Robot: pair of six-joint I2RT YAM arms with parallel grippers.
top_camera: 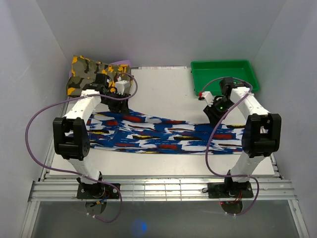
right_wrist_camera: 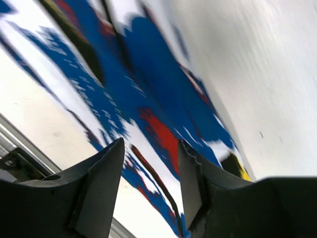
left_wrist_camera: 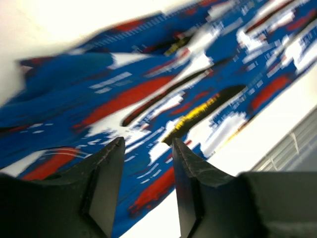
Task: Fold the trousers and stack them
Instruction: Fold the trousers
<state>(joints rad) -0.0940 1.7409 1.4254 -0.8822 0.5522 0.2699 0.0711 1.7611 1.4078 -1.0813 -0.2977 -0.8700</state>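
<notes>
The blue trousers (top_camera: 158, 134) with white, red, black and yellow streaks lie spread in a long band across the near half of the table. My left gripper (top_camera: 120, 89) hangs above their far left end, open and empty; its wrist view shows the cloth (left_wrist_camera: 148, 94) below the open fingers (left_wrist_camera: 106, 183). My right gripper (top_camera: 207, 96) hangs above the far right end, open and empty; the cloth (right_wrist_camera: 148, 94) shows beneath its fingers (right_wrist_camera: 104, 183).
A folded yellow, olive and black camouflage garment (top_camera: 91, 74) lies at the far left corner. A green tray (top_camera: 225, 74) stands at the far right. White walls close in both sides. A metal rail (top_camera: 158, 191) runs along the near edge.
</notes>
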